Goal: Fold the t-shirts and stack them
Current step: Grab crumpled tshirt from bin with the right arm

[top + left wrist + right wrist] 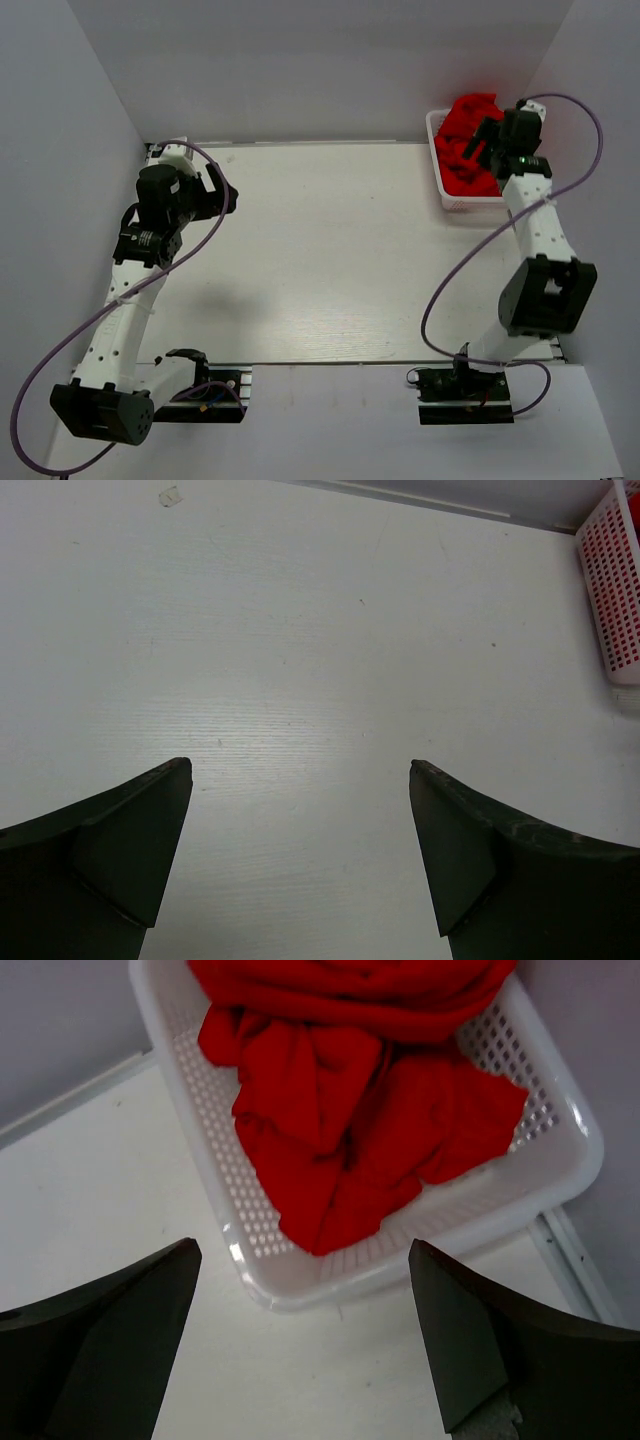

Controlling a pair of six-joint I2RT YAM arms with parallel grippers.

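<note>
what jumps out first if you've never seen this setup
The red t-shirts stand out first, crumpled in a heap in the white basket at the table's far right corner. The right gripper hangs open over the basket, and the left gripper is open above the table on the left side.

**Bright, even light with soft shadows**

The overhead view is sharp and evenly lit. The matte white worktop (330, 250) carries only faint, soft-edged shadows beside the arms. Both wrist views are dim. In them the dark tool fingers (110, 870) sit close to the lens as near-black, slightly blurred shapes. The crumpled bright red cloth t-shirts (340, 1110) look heavily saturated, with shaded folds, and tint the wall pink overhead.
</note>
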